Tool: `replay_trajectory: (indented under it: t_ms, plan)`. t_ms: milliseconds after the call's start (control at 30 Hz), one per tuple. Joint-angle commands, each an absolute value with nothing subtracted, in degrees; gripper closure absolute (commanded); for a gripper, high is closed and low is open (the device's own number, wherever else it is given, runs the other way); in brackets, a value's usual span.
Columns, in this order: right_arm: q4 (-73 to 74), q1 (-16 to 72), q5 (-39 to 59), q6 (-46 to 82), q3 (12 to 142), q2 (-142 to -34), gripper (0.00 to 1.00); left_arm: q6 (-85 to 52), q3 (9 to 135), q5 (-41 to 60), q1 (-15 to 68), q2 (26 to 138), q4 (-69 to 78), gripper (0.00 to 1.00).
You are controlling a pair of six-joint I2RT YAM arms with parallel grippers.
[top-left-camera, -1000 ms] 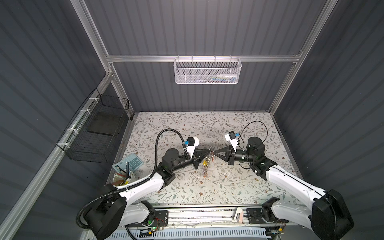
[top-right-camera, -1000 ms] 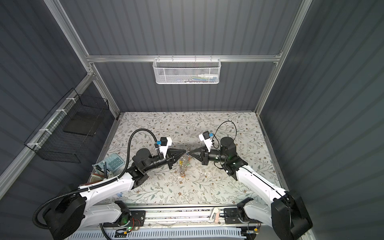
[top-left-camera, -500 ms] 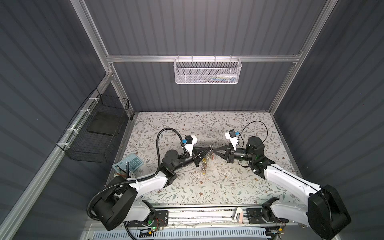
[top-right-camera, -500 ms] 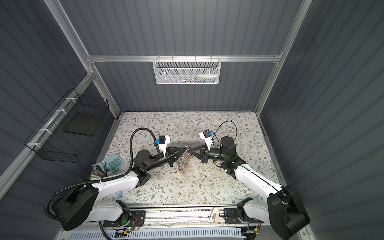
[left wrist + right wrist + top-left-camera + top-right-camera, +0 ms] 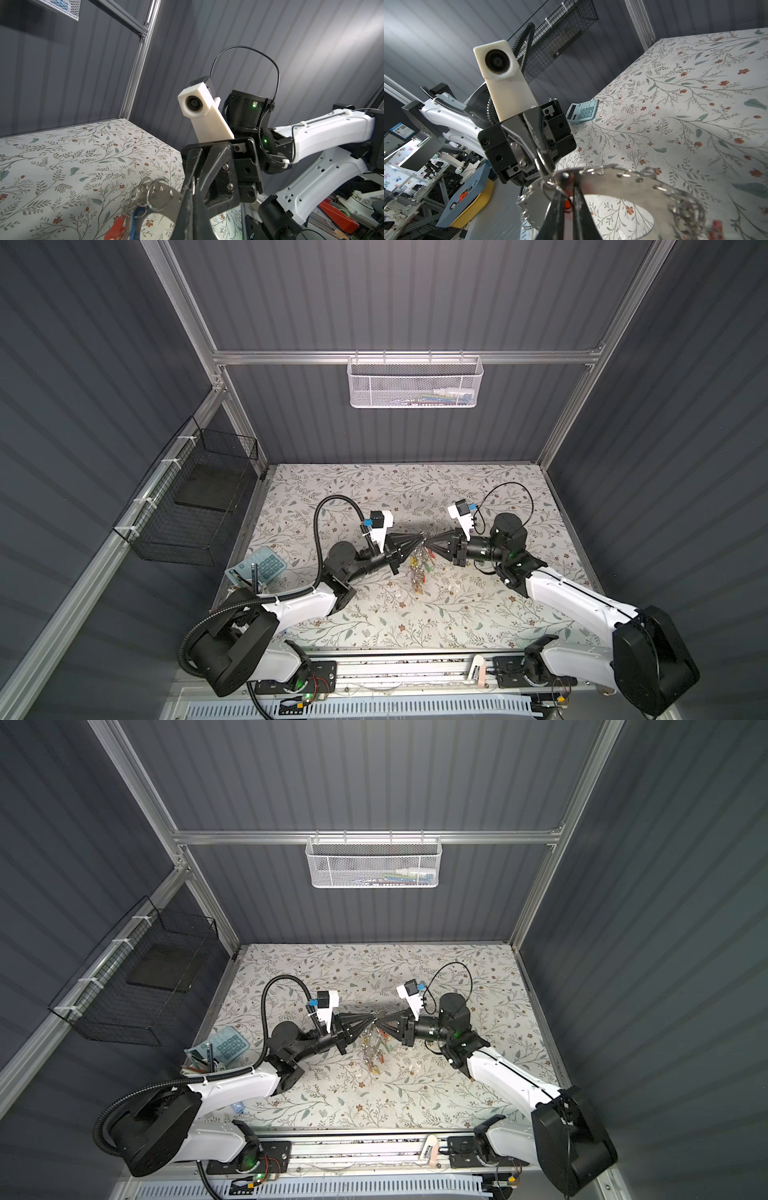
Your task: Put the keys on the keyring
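The keyring (image 5: 164, 199), a flat grey metal disc whose rim is hung with wire rings and coloured tags, is held in the air over the middle of the table (image 5: 417, 568) (image 5: 374, 1048). My left gripper (image 5: 417, 537) (image 5: 188, 199) is shut on its rim. My right gripper (image 5: 430, 538) (image 5: 569, 193) meets it tip to tip, its jaws a narrow slit apart across the rim (image 5: 612, 182). In that slit shows the orange-red tag of the keys (image 5: 566, 204); the keys' metal is hidden behind the fingers. A small wire ring lies between the two grippers' tips.
A light blue calculator (image 5: 264, 568) (image 5: 582, 112) lies at the table's left edge beside a cup of pens (image 5: 249, 585). A black wire basket (image 5: 195, 506) hangs on the left wall. A white mesh basket (image 5: 415, 383) hangs on the back wall. Small pale bits (image 5: 453, 585) lie under the right arm.
Both grippers have stayed in place, with the keyring still between them. The left arm's elbow has swung slightly back from the front edge.
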State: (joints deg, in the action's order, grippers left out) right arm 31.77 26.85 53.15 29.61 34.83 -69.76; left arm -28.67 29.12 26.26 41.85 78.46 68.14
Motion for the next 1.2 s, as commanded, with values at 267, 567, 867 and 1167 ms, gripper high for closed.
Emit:
replay_trajectory:
  t_ms: [267,567,867,1167]
  plan:
    - [26.5,27.6,50.5,28.9,33.8,-68.7,0.77,-28.9,28.6,23.6,41.4,76.6,77.8,1.00]
    - [17.6,25.9,42.2,26.1,32.0,-60.3,0.68,-28.4,27.0,19.8,41.4,74.4,75.5,1.00]
    - [15.4,23.8,42.0,26.3,32.2,-53.5,0.60,-28.9,26.8,21.6,41.4,73.7,74.2,1.00]
    - [18.9,26.6,45.5,24.5,36.4,-56.0,0.53,-29.6,26.7,24.9,41.4,72.8,72.0,1.00]
